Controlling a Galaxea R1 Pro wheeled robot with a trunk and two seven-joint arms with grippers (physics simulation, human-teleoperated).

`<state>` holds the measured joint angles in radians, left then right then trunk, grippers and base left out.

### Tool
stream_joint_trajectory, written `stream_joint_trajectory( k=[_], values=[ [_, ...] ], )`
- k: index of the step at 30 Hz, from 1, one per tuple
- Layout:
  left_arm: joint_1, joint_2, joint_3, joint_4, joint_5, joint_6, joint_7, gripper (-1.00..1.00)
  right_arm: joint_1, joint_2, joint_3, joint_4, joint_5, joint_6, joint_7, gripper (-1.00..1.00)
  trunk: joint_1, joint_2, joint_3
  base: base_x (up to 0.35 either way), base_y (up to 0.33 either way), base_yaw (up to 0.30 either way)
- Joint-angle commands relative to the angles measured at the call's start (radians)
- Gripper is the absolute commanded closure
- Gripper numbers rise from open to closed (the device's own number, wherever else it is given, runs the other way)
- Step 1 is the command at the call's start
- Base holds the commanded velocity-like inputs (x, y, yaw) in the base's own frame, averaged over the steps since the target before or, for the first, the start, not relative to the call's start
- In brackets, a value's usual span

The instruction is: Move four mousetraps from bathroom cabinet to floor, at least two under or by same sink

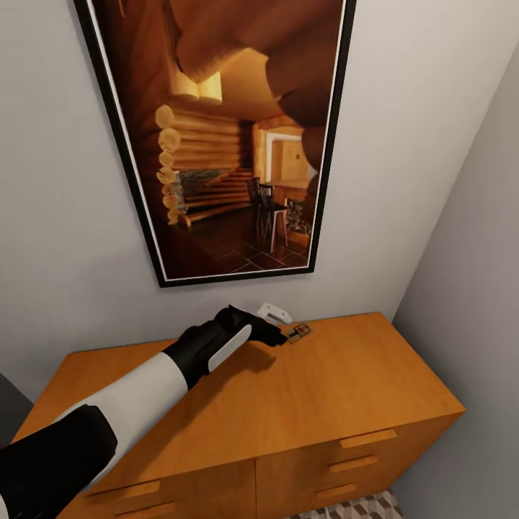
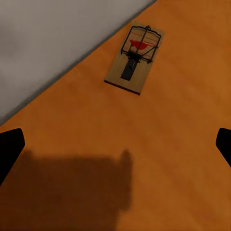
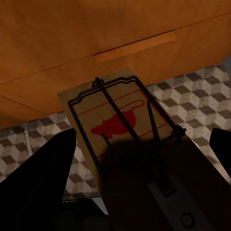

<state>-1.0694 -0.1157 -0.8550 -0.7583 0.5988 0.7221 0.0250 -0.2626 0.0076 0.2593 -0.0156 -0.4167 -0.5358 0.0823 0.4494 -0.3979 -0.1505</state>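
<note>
One mousetrap (image 2: 135,58) is shown on the cabinet (image 1: 346,375) top beyond the spread left gripper (image 1: 277,336), another mousetrap (image 3: 122,127) being clasped by the right gripper (image 3: 144,163).

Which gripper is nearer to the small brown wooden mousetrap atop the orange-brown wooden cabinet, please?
Left. The left gripper hangs just short of that mousetrap above the cabinet top, jaws open; the right gripper is low before a drawer front, over the tiled floor.

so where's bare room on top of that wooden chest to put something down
Most of the orange-brown wooden chest top is bare, from the front edge to the right end. The crowded spot is the back edge by the wall: small brown mousetrap and left gripper.
</note>
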Motion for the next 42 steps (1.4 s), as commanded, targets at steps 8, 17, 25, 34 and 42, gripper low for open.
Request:
stream_joint_trajectory(
  k=[8, 17, 25, 34, 42],
  values=[
    [-0.001, -0.001, -0.055, -0.001, 0.006, 0.002, 0.003, -1.00, -0.001, 0.000, 0.003, 0.002, -0.011, -0.004, 0.008, 1.00, 0.001, -0.002, -0.002, 0.000, 0.000, 0.000],
    [-0.001, -0.001, -0.061, -0.001, 0.007, 0.002, 0.003, -1.00, -0.001, 0.000, 0.003, 0.002, -0.011, -0.004, 0.009, 1.00, 0.001, -0.002, -0.005, 0.000, 0.000, 0.000],
    [-0.001, -0.001, -0.061, -0.001, 0.008, 0.002, 0.003, -1.00, -0.001, 0.000, 0.003, 0.002, -0.011, -0.004, 0.009, 1.00, 0.001, -0.002, -0.013, 0.000, 0.000, 0.000],
    [-0.001, -0.001, -0.061, -0.001, 0.009, 0.002, 0.003, -1.00, -0.001, 0.000, 0.003, 0.002, -0.011, -0.004, 0.009, 1.00, 0.001, -0.002, -0.020, 0.000, 0.000, 0.000],
    [-0.001, -0.001, -0.061, -0.001, 0.009, 0.002, 0.003, -1.00, -0.001, 0.000, 0.003, 0.002, -0.011, -0.004, 0.010, 1.00, 0.001, -0.002, -0.020, 0.000, 0.000, 0.000]
  ],
)
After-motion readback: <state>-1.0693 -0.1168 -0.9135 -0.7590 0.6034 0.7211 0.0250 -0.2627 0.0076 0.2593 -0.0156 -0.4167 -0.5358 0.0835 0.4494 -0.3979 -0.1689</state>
